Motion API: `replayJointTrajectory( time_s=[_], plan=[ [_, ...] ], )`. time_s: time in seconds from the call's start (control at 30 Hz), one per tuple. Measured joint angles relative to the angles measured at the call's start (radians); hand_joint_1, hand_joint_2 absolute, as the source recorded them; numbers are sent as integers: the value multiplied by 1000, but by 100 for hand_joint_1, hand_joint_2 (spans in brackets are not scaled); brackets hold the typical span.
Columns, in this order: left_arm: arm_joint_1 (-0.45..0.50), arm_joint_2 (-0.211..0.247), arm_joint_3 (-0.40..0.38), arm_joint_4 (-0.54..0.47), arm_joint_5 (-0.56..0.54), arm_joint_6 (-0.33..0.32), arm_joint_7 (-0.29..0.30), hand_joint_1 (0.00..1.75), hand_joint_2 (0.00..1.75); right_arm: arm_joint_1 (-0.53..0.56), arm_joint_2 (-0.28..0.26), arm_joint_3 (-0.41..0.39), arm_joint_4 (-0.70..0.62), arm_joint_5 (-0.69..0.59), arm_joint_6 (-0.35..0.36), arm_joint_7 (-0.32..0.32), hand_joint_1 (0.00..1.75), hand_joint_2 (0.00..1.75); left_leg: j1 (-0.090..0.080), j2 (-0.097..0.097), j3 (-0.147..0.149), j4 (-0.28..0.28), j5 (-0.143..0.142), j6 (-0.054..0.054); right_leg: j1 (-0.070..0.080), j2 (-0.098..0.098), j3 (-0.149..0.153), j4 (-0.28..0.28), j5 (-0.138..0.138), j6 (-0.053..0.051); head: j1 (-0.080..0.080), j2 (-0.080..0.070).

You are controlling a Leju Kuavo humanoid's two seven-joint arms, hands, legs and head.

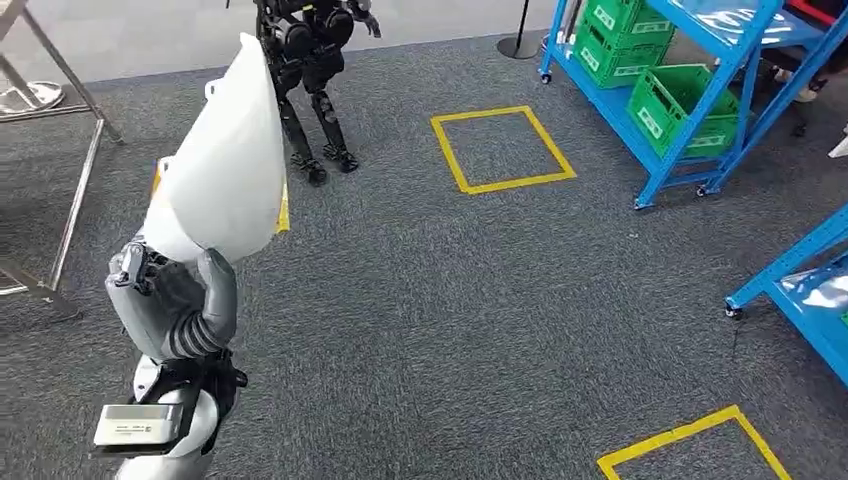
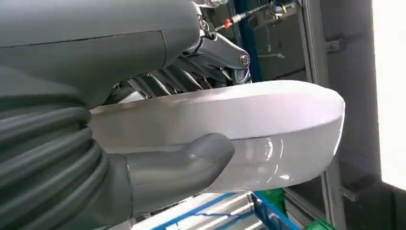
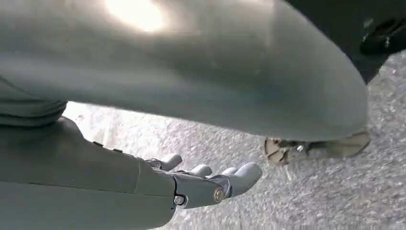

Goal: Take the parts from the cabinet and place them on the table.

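Note:
My left hand (image 1: 175,300) is raised at the left of the head view and grips a large white curved shell part (image 1: 225,160) by its lower end, so the part stands up above the hand. A yellow tape edge on the carpet shows behind it. In the left wrist view the thick grey thumb (image 2: 191,163) presses on the glossy white part (image 2: 277,120), with darker fingers wrapped over its far side. In the right wrist view my right hand (image 3: 206,184) hangs over grey carpet with its fingers stretched out and nothing in them.
A blue rack (image 1: 690,130) with green crates (image 1: 680,105) stands at the back right; a second blue rack (image 1: 800,290) juts in at the right edge. Yellow tape squares (image 1: 500,150) mark the carpet. A black humanoid robot (image 1: 310,80) stands ahead, and a metal frame (image 1: 75,190) at the left.

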Motion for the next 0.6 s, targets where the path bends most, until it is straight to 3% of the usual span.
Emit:
replayJointTrajectory(
  time_s=[0.07,0.1,0.17,0.23,0.27,0.3,0.33,0.4,0.43,0.47,0.5,0.57,0.6],
  plan=[
    [3,0,0,-4,-2,3,0,175,175,0,-2,0,0,1,1,0,0,0,0,-17,0,3,0,-1,2,21,85,-180,91,-12,0,0],
    [6,0,0,-7,-3,3,-1,175,175,0,-4,0,0,1,1,1,0,0,1,-23,-1,3,0,-4,4,49,110,-237,91,-15,0,0],
    [12,0,0,-9,-3,6,-2,175,175,-1,-5,0,0,1,3,1,0,0,0,-34,-3,0,2,-18,12,34,110,-243,97,-19,0,0],
    [22,0,0,-11,-5,7,-2,175,175,-3,-5,0,0,1,2,1,0,0,1,-45,-4,-8,7,-31,14,23,112,-247,102,-29,0,0],
    [24,0,0,-15,-5,7,-2,175,175,-2,-3,0,0,1,2,1,0,0,-1,-38,-8,1,3,-35,2,12,116,-260,112,-38,0,0],
    [24,2,0,-18,-6,9,-3,175,175,0,-3,0,0,2,2,2,0,0,-4,-1,-19,25,-15,-36,4,6,117,-263,113,-41,-1,0],
    [24,2,0,-19,-8,10,-4,175,175,1,-3,0,0,1,0,1,0,0,-3,21,-44,79,-53,-40,4,-1,117,-263,112,-48,-6,0],
    [32,2,-1,-19,-10,13,-4,175,175,2,-3,0,0,2,-1,2,0,0,2,35,-120,243,-132,-48,5,-19,116,-262,111,-50,-6,0],
    [36,2,-1,-19,-13,14,-4,175,175,3,-3,0,0,2,-2,2,0,0,5,36,-147,299,-147,-52,5,-28,115,-262,111,-50,-6,0],
    [39,3,-1,-19,-15,15,-4,175,175,3,-2,0,0,2,-2,2,0,0,8,38,-146,300,-135,-55,5,-36,115,-262,111,-50,-6,0],
    [40,5,-1,-19,-16,16,-4,175,175,2,-1,0,0,2,-2,2,0,0,10,41,-124,261,-107,-57,4,-44,115,-261,110,-48,-6,0],
    [40,6,-1,-20,-17,18,-4,175,175,2,2,0,0,2,-4,2,0,0,14,64,-23,74,-22,-61,0,-58,118,-256,105,-40,-6,0],
    [39,6,-1,-21,-17,18,-4,175,175,2,2,0,0,2,-4,2,0,0,15,100,14,-3,-18,-60,2,-64,119,-250,101,-33,-6,0]
  ],
)
